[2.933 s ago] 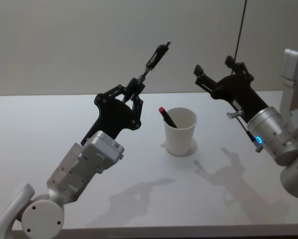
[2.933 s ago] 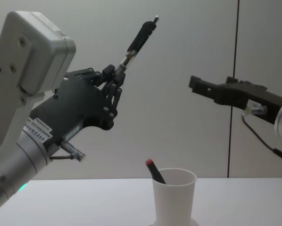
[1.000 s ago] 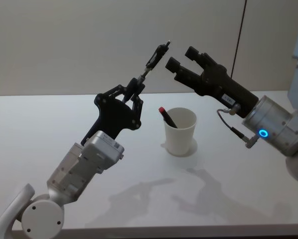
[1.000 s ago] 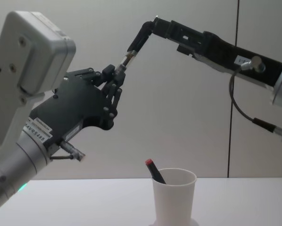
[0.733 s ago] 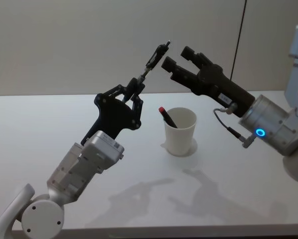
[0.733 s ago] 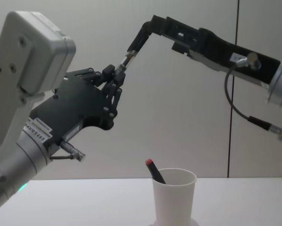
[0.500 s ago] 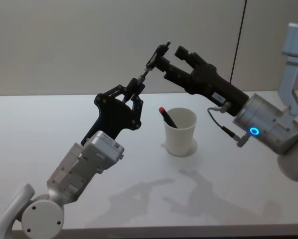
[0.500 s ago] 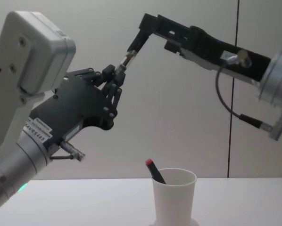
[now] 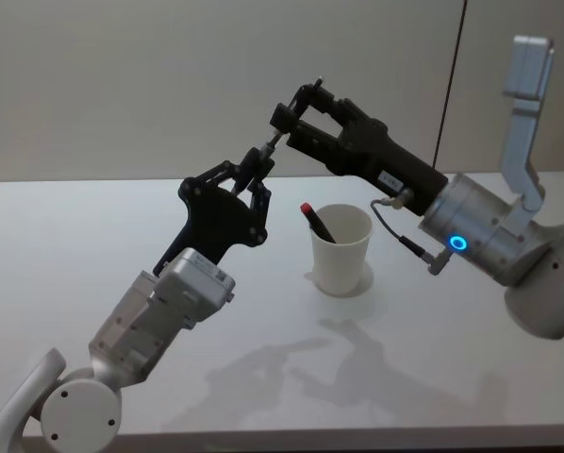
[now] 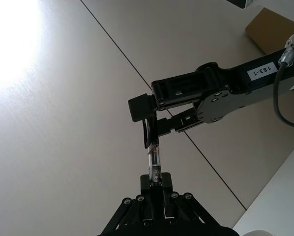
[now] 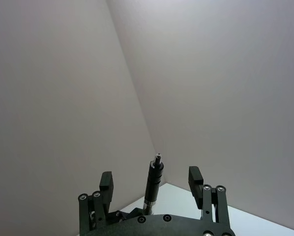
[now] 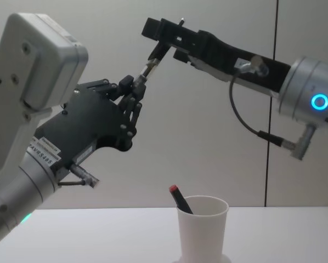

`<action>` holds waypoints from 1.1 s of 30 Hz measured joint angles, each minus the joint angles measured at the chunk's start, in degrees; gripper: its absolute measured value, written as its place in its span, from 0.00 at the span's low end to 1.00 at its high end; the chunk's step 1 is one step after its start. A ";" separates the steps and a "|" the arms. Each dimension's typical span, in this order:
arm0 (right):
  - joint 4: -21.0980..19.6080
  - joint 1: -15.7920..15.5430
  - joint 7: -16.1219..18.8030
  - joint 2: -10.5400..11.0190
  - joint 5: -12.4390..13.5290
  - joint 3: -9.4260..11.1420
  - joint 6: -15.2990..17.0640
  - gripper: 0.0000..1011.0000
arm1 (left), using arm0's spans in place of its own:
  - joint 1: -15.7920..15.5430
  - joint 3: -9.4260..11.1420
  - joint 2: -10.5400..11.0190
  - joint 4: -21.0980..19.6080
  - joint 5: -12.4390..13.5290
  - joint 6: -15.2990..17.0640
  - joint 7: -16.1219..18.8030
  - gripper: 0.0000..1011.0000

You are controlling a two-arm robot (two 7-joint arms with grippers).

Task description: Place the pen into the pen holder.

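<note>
Handover in mid-air: my left gripper (image 9: 259, 162) pinches the slim black stiff pen (image 9: 280, 123) by its lower end, left of the white tapered paper cup (image 9: 340, 248); my right gripper (image 9: 298, 106) straddles its upper barrel, fingers spread. Light, smooth; probably best gripped mid-barrel.

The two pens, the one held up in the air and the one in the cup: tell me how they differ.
Place: the raised pen is held in the air by the left claw; the red-tipped pen sits in the white cup.
Grip: the raised pen is clamped at its lower end, its upper end between the right claw's open fingers; the red-tipped pen is untouched.
Tip: metal versus red.
Shared: both dark and tilted.
</note>
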 joint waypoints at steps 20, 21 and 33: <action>1.42 1.42 -3.62 -1.12 -0.78 -1.67 0.50 0.42 | 0.00 0.00 0.00 0.00 0.00 0.00 0.00 0.14; 1.46 1.49 -3.86 -1.15 -0.78 -1.74 0.50 0.38 | 0.00 0.00 0.00 0.00 0.00 0.00 0.00 0.14; 1.42 1.74 -5.10 -1.28 -0.63 -2.34 0.53 0.15 | 0.00 0.00 0.00 0.00 0.00 0.04 0.00 0.14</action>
